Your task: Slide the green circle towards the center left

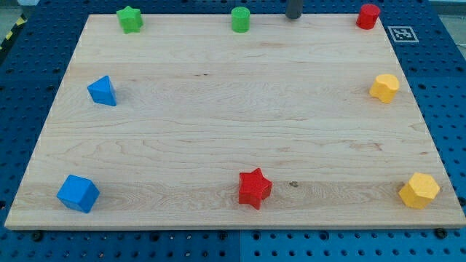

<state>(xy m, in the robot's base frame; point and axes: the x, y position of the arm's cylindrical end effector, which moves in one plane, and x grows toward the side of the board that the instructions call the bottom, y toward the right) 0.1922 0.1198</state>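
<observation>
Green circle sits at the top edge of the desk, a little right of the view's centre line. It is a short upright cylinder, round face up; no long axis to read, and no facing direction can be made out.

My tip, the end effector, shows only as a dark stub entering from the view's top, just right of the green circle and clear of it, with bare wood between. It is a plain rod: no jaws, nothing held, nothing touching it.

Other blocks, all well apart from the circle:
- Green star, top edge toward the view's left.
- Red cylinder, top right corner, to the right of my tip.
- Blue triangular block, left side, upper half.
- Blue cube, bottom left corner.
- Red star, bottom edge, near the middle.
- Yellow block, right edge, upper half; shape looks like a heart.
- Second yellow block, bottom right corner, many-sided.

A black-and-white marker tag lies off the desk at the view's top right, on the blue pegboard.
</observation>
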